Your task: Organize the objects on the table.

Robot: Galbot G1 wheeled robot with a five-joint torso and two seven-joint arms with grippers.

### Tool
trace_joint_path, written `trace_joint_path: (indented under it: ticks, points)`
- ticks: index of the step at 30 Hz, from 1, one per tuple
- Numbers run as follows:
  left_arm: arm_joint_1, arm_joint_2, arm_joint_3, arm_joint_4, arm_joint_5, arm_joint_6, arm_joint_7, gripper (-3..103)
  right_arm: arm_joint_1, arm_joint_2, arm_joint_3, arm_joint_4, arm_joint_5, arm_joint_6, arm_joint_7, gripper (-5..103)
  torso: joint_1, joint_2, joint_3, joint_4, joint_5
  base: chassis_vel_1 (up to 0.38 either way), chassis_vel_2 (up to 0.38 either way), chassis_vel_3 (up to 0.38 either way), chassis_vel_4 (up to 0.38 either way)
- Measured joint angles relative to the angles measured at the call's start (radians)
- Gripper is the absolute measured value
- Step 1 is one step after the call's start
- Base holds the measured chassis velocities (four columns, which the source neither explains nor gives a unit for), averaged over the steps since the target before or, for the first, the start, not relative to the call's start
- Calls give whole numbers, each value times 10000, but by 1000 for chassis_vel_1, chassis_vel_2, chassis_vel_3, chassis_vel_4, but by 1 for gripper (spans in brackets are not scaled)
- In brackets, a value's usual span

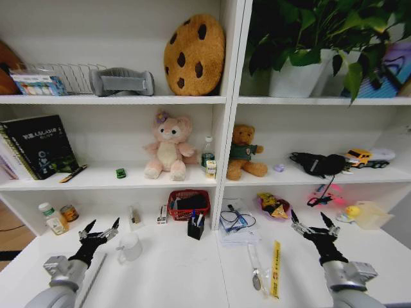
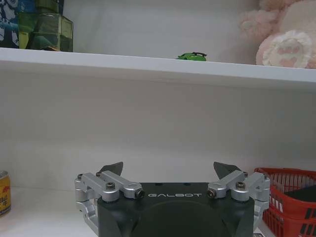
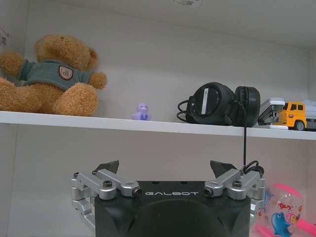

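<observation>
On the white table (image 1: 180, 276) stand a small black pen cup (image 1: 196, 228) holding blue-capped pens, a clear mug (image 1: 130, 247), a yellow ruler (image 1: 276, 268) and a slim silver tool (image 1: 255, 273). A tiny green toy car (image 1: 121, 172) (image 2: 192, 56) sits on the shelf above. My left gripper (image 1: 99, 230) (image 2: 169, 170) hovers open over the table's left side, just left of the mug, holding nothing. Over the right side my right gripper (image 1: 313, 221) (image 3: 165, 168) is also open and holds nothing.
A red basket (image 1: 189, 204) (image 2: 289, 197), papers with a cable (image 1: 236, 224), a can (image 1: 69, 213) and a bottle (image 1: 51, 218) line the table's back. The shelf carries a pink plush (image 1: 168, 146), a brown bear (image 1: 244, 153) (image 3: 49, 74), headphones (image 1: 318, 163) (image 3: 224, 103) and a yellow truck (image 1: 366, 157).
</observation>
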State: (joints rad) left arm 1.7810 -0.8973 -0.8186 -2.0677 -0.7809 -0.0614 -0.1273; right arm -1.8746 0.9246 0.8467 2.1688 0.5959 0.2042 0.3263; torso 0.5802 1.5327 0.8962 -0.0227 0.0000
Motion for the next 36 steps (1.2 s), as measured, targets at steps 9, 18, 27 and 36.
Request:
trace_joint_path:
  ticks: [9,18,27,36]
  points:
    - [0,0,1,0,0,0,0,100,5,-3,-5,-8,0,-6,2,100,0,0,0,0,2,19,21,-19,-19]
    - [0,0,1,0,0,0,0,100,11,-3,-8,-10,0,-7,6,100,0,-1,1,2,6,158,156,-149,-156]
    - [0,0,2,0,0,1,0,100,12,-3,-11,-11,-1,-7,6,100,0,-2,0,0,4,236,239,-254,-233]
    - [0,0,2,0,0,2,0,100,11,-3,-10,-11,-2,-7,6,100,-1,0,-1,0,-2,231,235,-246,-238]
